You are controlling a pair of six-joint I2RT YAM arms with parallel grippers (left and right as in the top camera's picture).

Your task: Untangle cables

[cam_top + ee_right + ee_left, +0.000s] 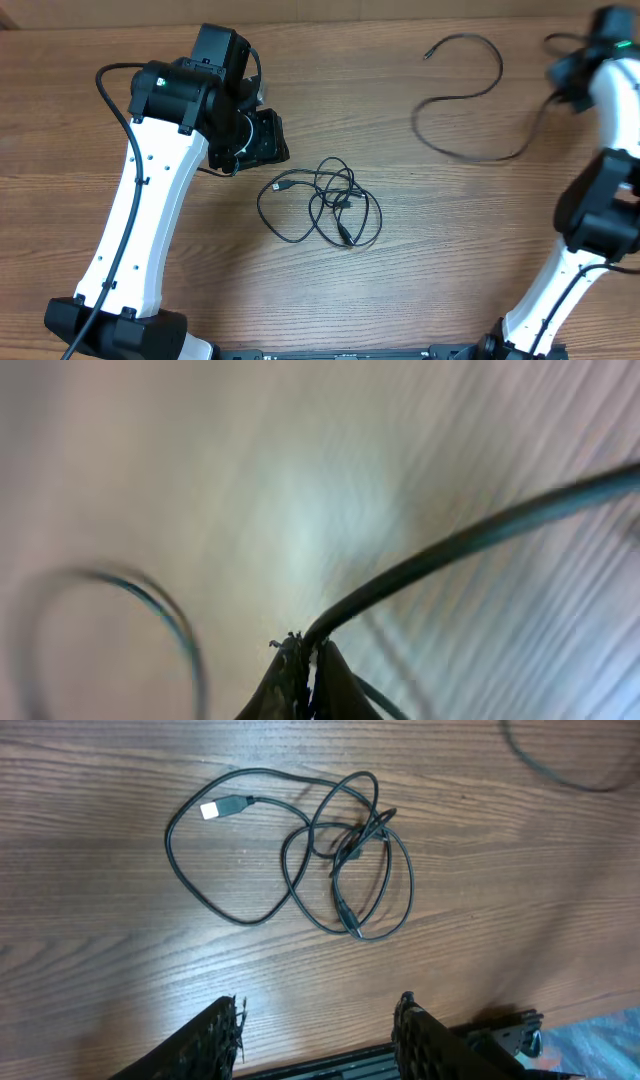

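Left gripper (318,1035): jaws apart, holding nothing. In the overhead view it sits at 11 o'clock from the tangled cables (322,205).

The tangled cables lie in loose overlapping loops near the centre of the table (430,285). One plug end (212,809) is on the tangle's 10 o'clock side.

Right gripper (303,652): jaws together, clamped on the separated cable (462,98). This cable appears blurred and curves at 2 o'clock from the tangle, well apart from it.
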